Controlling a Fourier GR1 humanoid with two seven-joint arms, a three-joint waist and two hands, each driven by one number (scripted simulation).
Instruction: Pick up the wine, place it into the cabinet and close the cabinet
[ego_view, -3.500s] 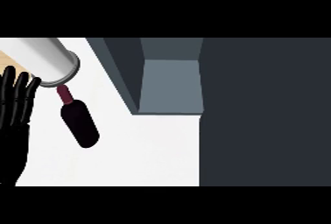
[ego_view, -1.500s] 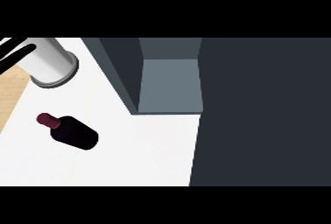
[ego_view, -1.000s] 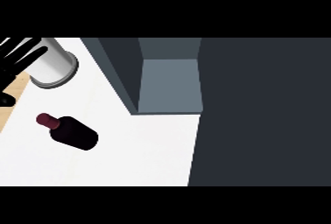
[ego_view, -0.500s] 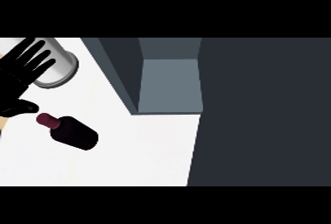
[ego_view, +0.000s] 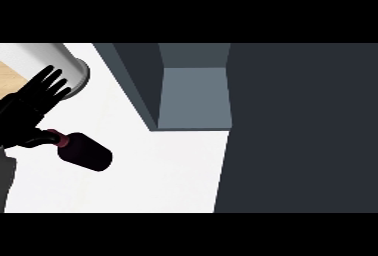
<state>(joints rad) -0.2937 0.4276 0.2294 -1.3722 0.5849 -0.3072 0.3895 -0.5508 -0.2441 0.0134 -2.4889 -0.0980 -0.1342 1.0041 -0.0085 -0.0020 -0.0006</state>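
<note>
**Hand closes in on upright wine bottle, cabinet waits open**

A dark cabinet fills the right side of the head view, its open compartment showing a grey-blue floor between darker walls. The white counter spreads to the left of it and in front of the opening. A pale cylinder stands at the upper left.

At the view's left edge, a black hand hangs above the counter, fingers straight and spread, pointing up towards the cylinder, grasping nothing. From its place in the view it is taken to be the robot's left hand; the right hand does not show.

The wine bottle stands upright just below that hand, neck towards the palm, base at the lower right in the view, well apart from the cabinet. Whether the thumb touches the neck cannot be told.

The step in hand appears to be the pick-up, not yet done. The next move calls for the fingers to curl round the bottle's neck or body, then a lift and a carry rightward into the open compartment.
</note>
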